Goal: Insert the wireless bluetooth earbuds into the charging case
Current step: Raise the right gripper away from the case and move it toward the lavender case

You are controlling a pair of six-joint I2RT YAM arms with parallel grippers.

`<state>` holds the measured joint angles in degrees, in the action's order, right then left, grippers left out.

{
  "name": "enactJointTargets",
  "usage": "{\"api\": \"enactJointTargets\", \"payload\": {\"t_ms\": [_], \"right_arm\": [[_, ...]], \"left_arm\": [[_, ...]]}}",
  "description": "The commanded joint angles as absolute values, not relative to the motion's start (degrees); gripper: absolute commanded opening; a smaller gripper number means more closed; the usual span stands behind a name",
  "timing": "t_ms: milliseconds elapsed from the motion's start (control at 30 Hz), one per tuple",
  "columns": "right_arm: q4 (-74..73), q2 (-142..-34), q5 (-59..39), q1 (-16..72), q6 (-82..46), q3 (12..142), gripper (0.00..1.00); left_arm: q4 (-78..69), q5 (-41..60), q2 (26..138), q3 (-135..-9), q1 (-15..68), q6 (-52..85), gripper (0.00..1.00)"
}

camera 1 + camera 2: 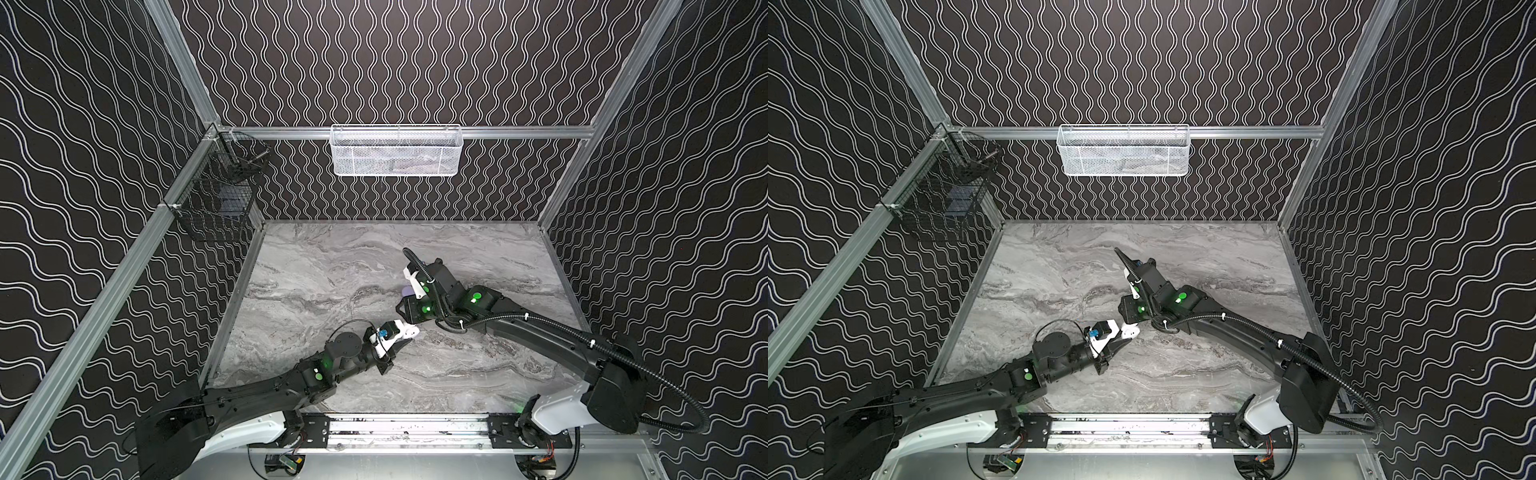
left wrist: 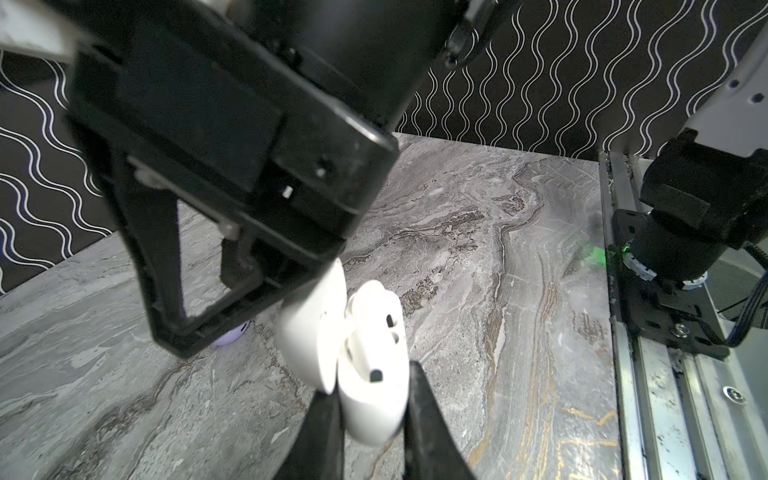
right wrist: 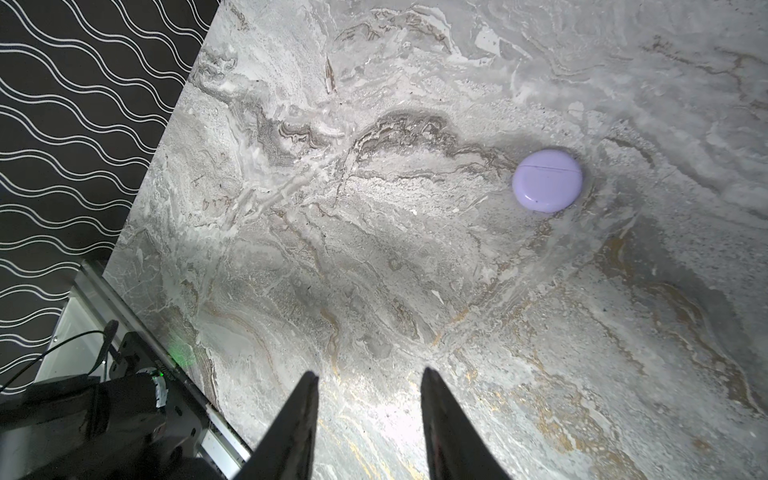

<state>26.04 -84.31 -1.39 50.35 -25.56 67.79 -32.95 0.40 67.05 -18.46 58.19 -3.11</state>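
My left gripper (image 2: pixel 372 380) is shut on the body of a white charging case (image 2: pixel 374 399) whose lid (image 2: pixel 309 328) stands open. A white earbud (image 2: pixel 372 305) with dark marks sits in the case's top. Both top views show this case (image 1: pixel 411 331) (image 1: pixel 1130 331) at the left gripper's tip near the table's middle. My right gripper (image 3: pixel 370 382) hangs open over bare marble with nothing between its fingers. A closed lavender case (image 3: pixel 546 180) lies flat on the table ahead of it. In a top view this lavender case (image 1: pixel 409 289) is mostly hidden by the right wrist.
The marble table (image 1: pixel 332 270) is walled on three sides. A white mesh basket (image 1: pixel 395 151) hangs on the back wall and a black wire basket (image 1: pixel 220 195) on the left rail. The arms' base rail (image 1: pixel 407 430) runs along the front edge.
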Motion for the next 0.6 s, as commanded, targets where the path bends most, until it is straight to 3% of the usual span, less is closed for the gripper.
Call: {"api": "enactJointTargets", "payload": {"t_ms": [0,567], "right_arm": [[25.82,-83.85,-2.43,50.44,-25.90,67.37,0.42],[25.50,-82.89,-3.56,51.15,-26.52,65.05,0.42]], "left_arm": [[-35.00,-0.54,67.05,-18.94,58.18,-3.59,0.00],[-34.72,-1.58,67.02,-18.90,58.18,-3.41,0.00]]}}
